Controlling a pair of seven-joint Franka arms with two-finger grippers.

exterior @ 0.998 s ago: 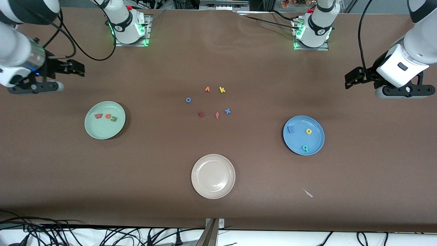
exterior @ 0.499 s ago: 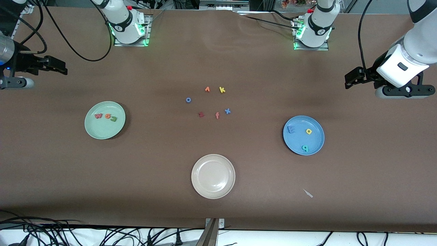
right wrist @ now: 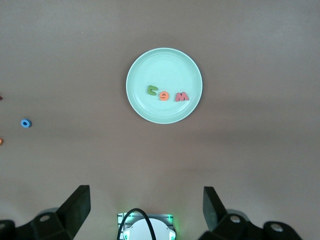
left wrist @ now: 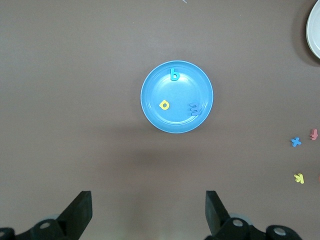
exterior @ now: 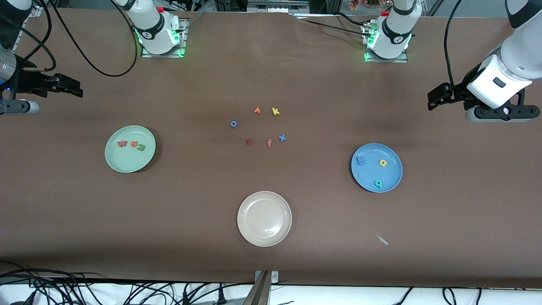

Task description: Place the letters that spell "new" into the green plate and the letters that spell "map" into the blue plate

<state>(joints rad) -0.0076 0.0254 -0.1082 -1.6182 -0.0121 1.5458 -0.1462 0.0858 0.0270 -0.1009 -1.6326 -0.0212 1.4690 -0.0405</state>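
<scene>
Left gripper (exterior: 436, 98) is hanging open and empty, up over bare table at the left arm's end; in its wrist view the fingers (left wrist: 80, 212) are standing wide apart. Right gripper (exterior: 72, 87) is likewise hanging open and holding nothing, over bare table at the right arm's end, fingers (right wrist: 75, 207) spread.

Green plate (exterior: 146, 159) is sitting toward the right arm's end, carrying "w" (exterior: 122, 144), "e" (exterior: 133, 144) and "n" (exterior: 141, 147) in a row, close together. Blue plate (exterior: 391, 176) is sitting toward the left arm's end, carrying "m" (exterior: 361, 160), "a" (exterior: 383, 162) and "p" (exterior: 378, 184), spaced apart.

Beige plate (exterior: 254, 237) is lying between the two, nearer the camera, nothing in it.

Loose letters are lying mid-table, farther from the camera than all three plates: blue "o" (exterior: 233, 124), an orange letter (exterior: 257, 111), "k" (exterior: 275, 111), "x" (exterior: 282, 137), "f" (exterior: 269, 143), "z" (exterior: 249, 142). None are touching.

A small pale scrap (exterior: 382, 239) is lying nearer the camera than the blue plate.
</scene>
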